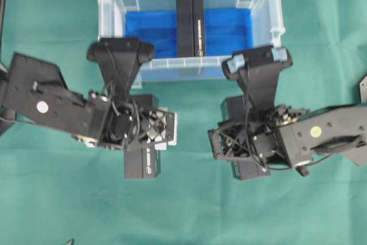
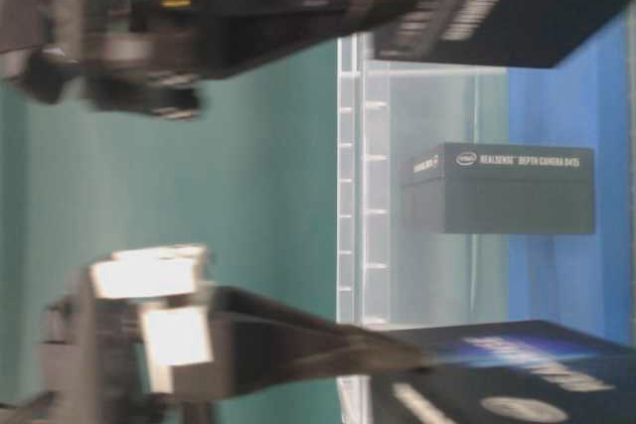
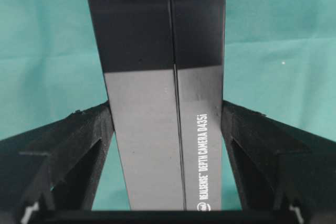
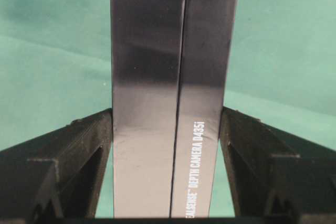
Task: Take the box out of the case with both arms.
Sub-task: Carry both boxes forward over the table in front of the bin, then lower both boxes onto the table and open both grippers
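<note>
Box: the box (image 1: 190, 24) is standing mid-case (image 1: 106, 4), on the blue sheet (image 1: 149, 27)
Axis: its long side is running from far wall to near wall
Left gripper (image 3: 167, 109): clamping the left spare box (image 3: 142, 40) outside, over the green cloth (image 1: 57, 199)
Right gripper (image 4: 165, 113): clamping the right spare box (image 4: 152, 40) likewise
Step, judged: both should be flanking the cased box squarely along its long faces, then releasing gently
</note>
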Available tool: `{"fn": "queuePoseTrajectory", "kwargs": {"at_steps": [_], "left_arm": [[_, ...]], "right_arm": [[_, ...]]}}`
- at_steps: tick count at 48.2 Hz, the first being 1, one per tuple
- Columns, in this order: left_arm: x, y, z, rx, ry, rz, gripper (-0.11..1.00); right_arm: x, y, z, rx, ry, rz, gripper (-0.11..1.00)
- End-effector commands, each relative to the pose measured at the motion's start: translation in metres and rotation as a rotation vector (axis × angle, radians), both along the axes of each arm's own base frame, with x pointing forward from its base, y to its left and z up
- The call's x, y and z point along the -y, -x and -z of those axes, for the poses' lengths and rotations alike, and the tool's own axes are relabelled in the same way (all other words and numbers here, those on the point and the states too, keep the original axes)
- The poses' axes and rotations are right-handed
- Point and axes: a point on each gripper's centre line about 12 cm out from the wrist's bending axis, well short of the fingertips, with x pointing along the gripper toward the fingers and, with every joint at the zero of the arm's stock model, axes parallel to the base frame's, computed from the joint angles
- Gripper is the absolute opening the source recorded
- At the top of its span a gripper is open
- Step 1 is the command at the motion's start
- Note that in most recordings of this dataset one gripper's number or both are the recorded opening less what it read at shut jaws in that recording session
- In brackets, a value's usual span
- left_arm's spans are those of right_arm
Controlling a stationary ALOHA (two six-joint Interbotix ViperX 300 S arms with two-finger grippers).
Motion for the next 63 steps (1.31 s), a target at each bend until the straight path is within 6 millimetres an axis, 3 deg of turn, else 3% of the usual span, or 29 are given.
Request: {"fn": "queuePoseTrajectory", "kwargs": {"at_steps": [1, 15, 40, 53, 57, 63], "left_arm": [[0.002, -0.001, 0.005, 0.042, 0.009, 0.005, 0.63], [0.006, -0.011, 0.04, 0.04, 0.019, 0.011, 0.63], [0.006, -0.016, 0.04, 0.065, 0.039, 0.014, 0.63], [0.016, -0.019, 0.04, 0.111, 0.049, 0.08, 0.64], [0.019, -0.019, 0.04, 0.112, 0.051, 0.085, 0.65], [0.019, -0.017, 0.04, 0.097, 0.049, 0.078, 0.88]], "right_arm": [[-0.001, 0.0, 0.006, 0.044, -0.015, 0.0, 0.65], [0.003, -0.002, 0.031, 0.093, -0.035, -0.004, 0.65], [0.003, -0.003, 0.033, 0.097, -0.035, -0.017, 0.65], [0.003, -0.003, 0.033, 0.096, -0.033, -0.018, 0.66], [0.003, -0.002, 0.032, 0.092, -0.032, -0.017, 0.79], [0.003, -0.002, 0.03, 0.088, -0.03, -0.013, 0.94]]}}
